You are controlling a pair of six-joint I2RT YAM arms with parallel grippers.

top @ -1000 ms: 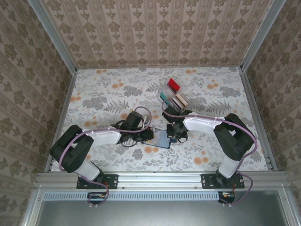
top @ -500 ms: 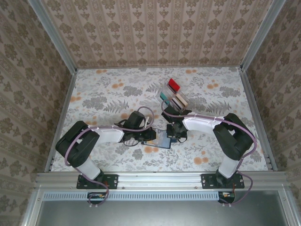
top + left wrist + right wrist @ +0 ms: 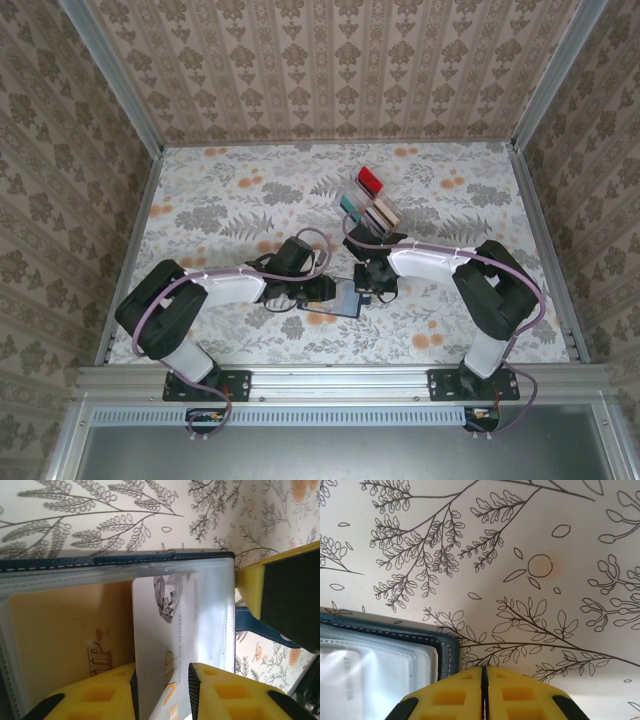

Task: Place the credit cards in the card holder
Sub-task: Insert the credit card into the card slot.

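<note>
Evidently mid-insertion, the left hand (image 3: 162, 680), fingers slightly parted astride the white card (image 3: 180, 625) half-seated in the card holder (image 3: 150, 558) by the table's (image 3: 230, 210) near edge, must push it home, while the right hand (image 3: 484, 672) sits closed and empty at the holder's corner.

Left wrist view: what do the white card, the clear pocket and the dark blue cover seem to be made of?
White rectangular VIP card: likely smooth plastic, with a slight gloss and printed gold letters.
Clear pocket: probably thin soft vinyl, see-through and milky at the edges.
Dark blue wallet cover: leather or imitation, matte with pale stitching.
</note>
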